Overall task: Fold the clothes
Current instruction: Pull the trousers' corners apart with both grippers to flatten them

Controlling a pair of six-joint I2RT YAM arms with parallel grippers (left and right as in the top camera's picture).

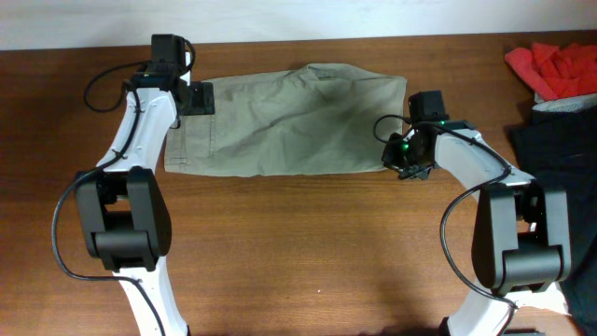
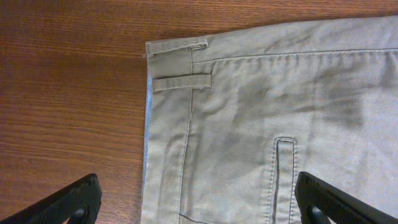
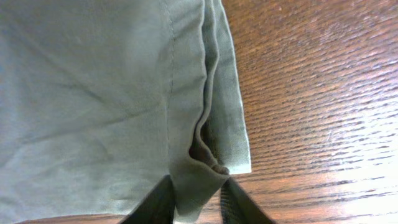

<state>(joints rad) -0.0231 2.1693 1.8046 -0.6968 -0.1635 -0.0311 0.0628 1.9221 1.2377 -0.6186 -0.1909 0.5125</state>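
Observation:
Khaki-green trousers (image 1: 289, 121) lie folded flat across the back middle of the wooden table. My left gripper (image 1: 191, 96) hovers over their left end, the waistband corner with a belt loop (image 2: 181, 81). Its fingers (image 2: 199, 202) are spread wide, one over bare wood and one over the cloth, holding nothing. My right gripper (image 1: 403, 161) is at the trousers' front right corner. Its fingers (image 3: 198, 202) are closing on a fold of the hem (image 3: 202, 171), which bunches up between them.
A red garment (image 1: 555, 67) lies at the back right corner. A dark garment (image 1: 560, 159) lies along the right edge with a grey piece above it. Bare wood (image 1: 308, 252) runs in front of the trousers.

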